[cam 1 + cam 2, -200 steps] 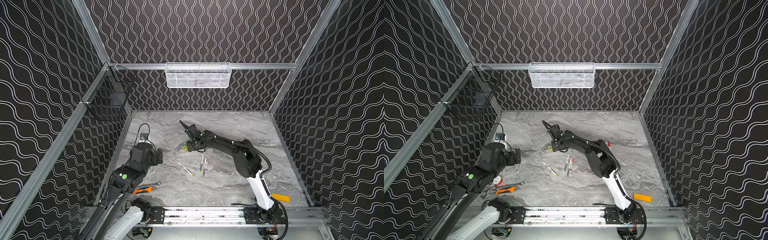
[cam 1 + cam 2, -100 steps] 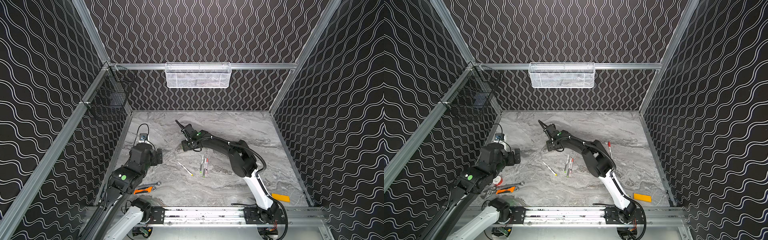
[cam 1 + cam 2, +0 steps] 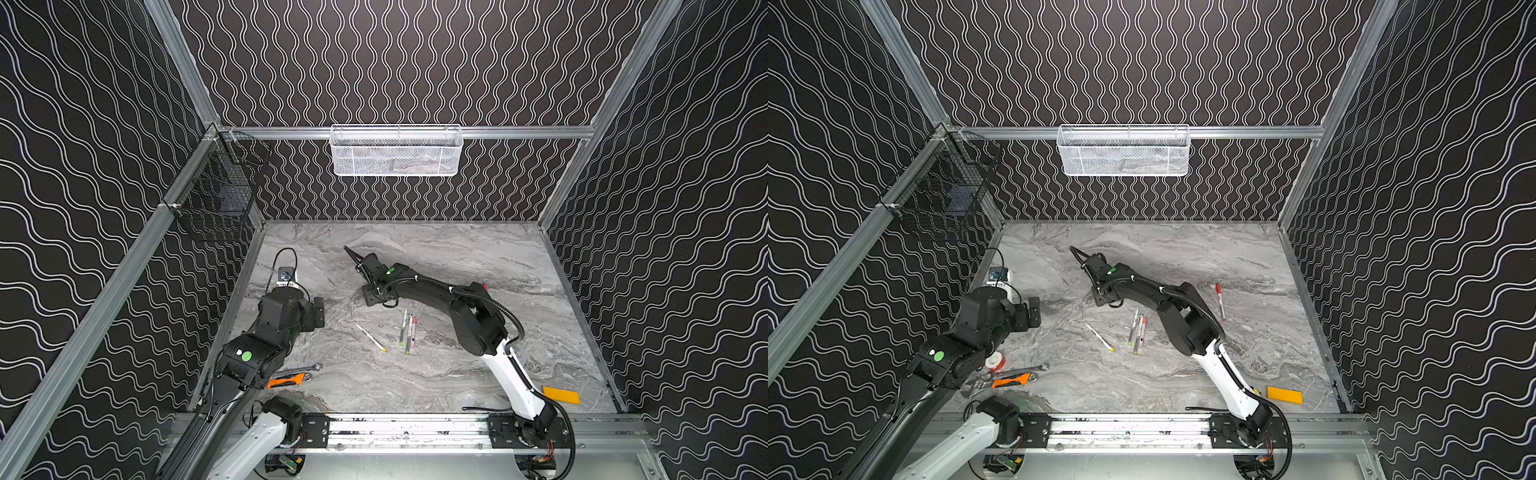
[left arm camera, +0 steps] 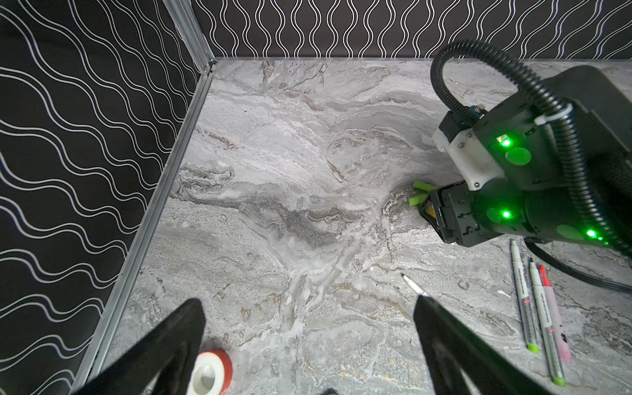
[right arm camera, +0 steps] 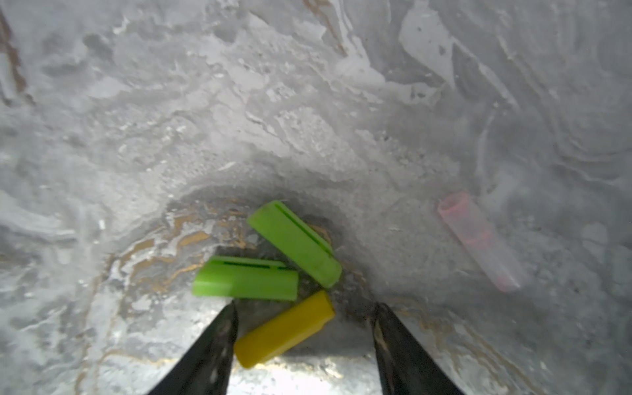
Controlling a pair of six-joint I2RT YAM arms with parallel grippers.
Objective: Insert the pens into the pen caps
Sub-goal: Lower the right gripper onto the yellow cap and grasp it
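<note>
Fingers (image 4: pixel 178 328) of the black left gripper (image 4: pixel 307 304) stand spread to their widest with nothing between them, well left of the bunch of three grey-barrelled marker pens (image 3: pixel 407 330) lying side by side mid-table. A red-and-white tape roll (image 4: pixel 210 374), half cut off by the picture edge, a silver wrench (image 3: pixel 303 369) and an orange-handled tool (image 3: pixel 286 380) also lie well left of the bunch. Just left of it lies a single white pen with a yellow end (image 3: pixel 370 337), slanted. In the left wrist view a finger covers all but its tip.

Beyond the bunch and a little left, the black right gripper (image 5: pixel 305 307) is down at the table, jaws partly apart and closed on nothing. A short yellow plastic cap (image 5: pixel 284 330) lies in the gap, long axis slanting across it, with one end right against a finger. Whether they touch I cannot tell. A pair of bright green plastic caps (image 5: pixel 246 278) lies just past the fingertips, and a translucent pink cap (image 5: pixel 478 239) lies apart, blurred. The right arm is plainly nearer the caps, and nearer the single pen too. Squeezing on that slant would probably swing the yellow cap round first. Both top views hide every cap under the right wrist.

Well right of the bunch lies a red-ended pen (image 3: pixel 1219 301), and farthest right a flat orange block (image 3: pixel 561 395).
</note>
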